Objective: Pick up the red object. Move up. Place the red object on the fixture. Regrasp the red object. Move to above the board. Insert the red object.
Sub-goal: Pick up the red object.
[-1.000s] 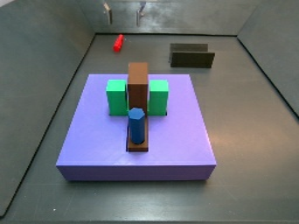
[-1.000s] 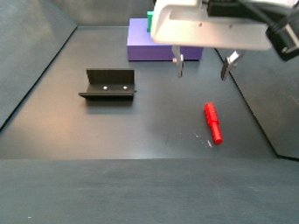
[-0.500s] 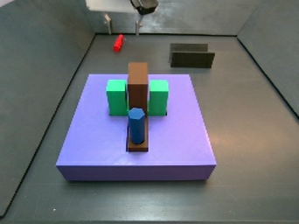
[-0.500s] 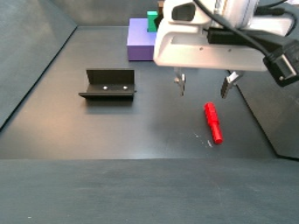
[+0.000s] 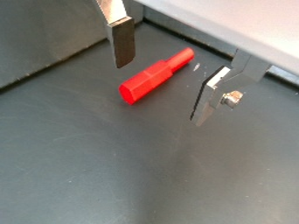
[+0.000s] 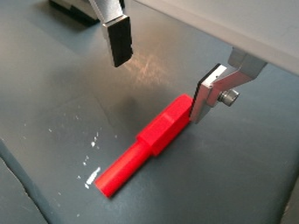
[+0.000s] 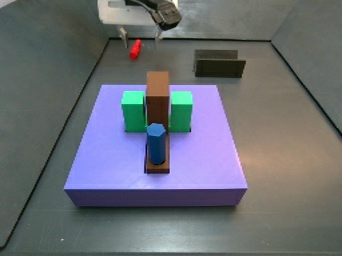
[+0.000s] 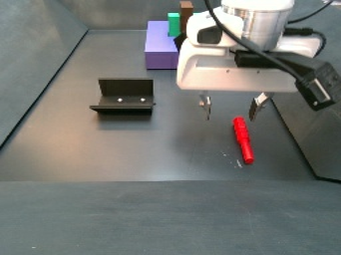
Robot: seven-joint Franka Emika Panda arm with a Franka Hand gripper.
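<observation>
The red object [image 8: 244, 139] is a short red peg lying flat on the dark floor, also seen in a side view [image 7: 135, 47]. My gripper [image 8: 230, 112] is open and empty, hanging low just above the peg's end that points toward the board. In both wrist views the peg [image 5: 156, 74] [image 6: 146, 144] lies between the fingers' line, one end close beside a silver finger [image 6: 211, 92]; the other finger [image 5: 118, 39] stands apart. The fixture [image 8: 124, 97] [image 7: 219, 65] stands apart from the peg. The purple board [image 7: 160, 150] carries green blocks, a brown slab and a blue peg.
Grey walls [image 8: 40, 80] ring the floor. The peg lies near a side wall [image 8: 313, 139]. The board's brown slab [image 7: 158, 100] and blue peg [image 7: 156, 143] stand upright, far from the gripper.
My gripper has come down and toward the red peg, from high above to just over it. It stays open. The peg has not moved.
</observation>
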